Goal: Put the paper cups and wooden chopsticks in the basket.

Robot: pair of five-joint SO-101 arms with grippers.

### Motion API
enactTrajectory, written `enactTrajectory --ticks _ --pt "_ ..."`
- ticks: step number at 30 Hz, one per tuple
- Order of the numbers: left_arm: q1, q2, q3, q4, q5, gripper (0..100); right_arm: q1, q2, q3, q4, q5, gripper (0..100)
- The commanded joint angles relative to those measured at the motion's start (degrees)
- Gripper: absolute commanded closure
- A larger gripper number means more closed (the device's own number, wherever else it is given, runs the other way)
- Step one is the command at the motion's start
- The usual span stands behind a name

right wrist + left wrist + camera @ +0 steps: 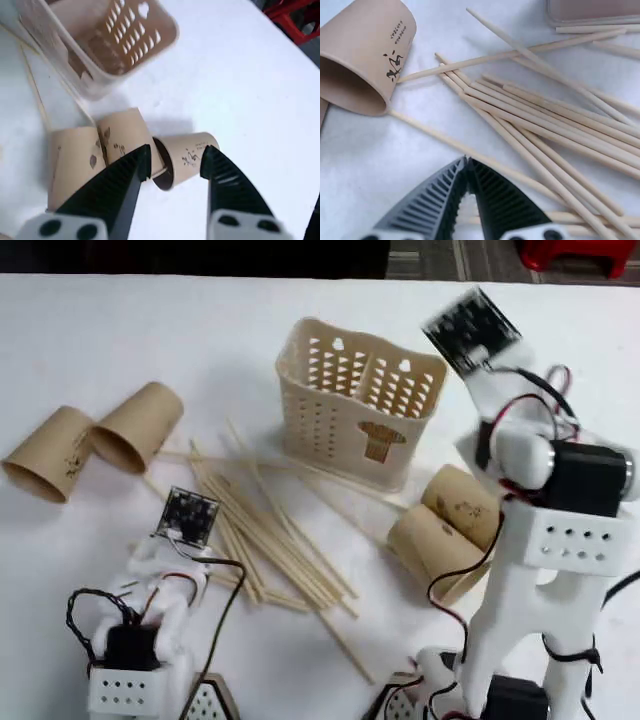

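The beige slotted basket (360,400) stands upright mid-table. Wooden chopsticks (270,530) lie scattered in front of it. Two paper cups (50,452) (140,425) lie on their sides at the left, and three more (440,545) (465,505) lie right of the basket. My left gripper (467,161) is shut, its tips resting over one chopstick (430,131) near the chopstick pile (545,120) and a cup (365,55). My right gripper (177,157) is open above a cup lying on its side (187,156), beside two other cups (75,160) (122,135) and the basket (100,40).
The left arm (150,640) sits at the front left and the right arm (550,530) at the front right, with cables trailing near both. A red object (580,252) stands beyond the far table edge. Bare white tabletop (150,330) stretches behind the left cups.
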Motion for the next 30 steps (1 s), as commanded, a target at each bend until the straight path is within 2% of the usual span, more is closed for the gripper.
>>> enactTrajectory --ticks 1,7,14,30 --pt "-0.2 -0.6 -0.3 -1.8 -0.4 98 6.0 -1.5 5.4 0.0 9.4 82.8" --pt "-0.2 -0.6 -0.3 -1.9 -0.4 98 14.3 -1.3 15.6 -7.6 19.5 74.8" --pt "-0.2 -0.6 -0.3 -1.9 -0.4 98 18.8 -1.3 32.0 -23.3 27.6 74.6" --pt "-0.2 -0.6 -0.3 -1.8 -0.4 98 21.1 -1.1 57.8 -61.8 28.5 74.7"
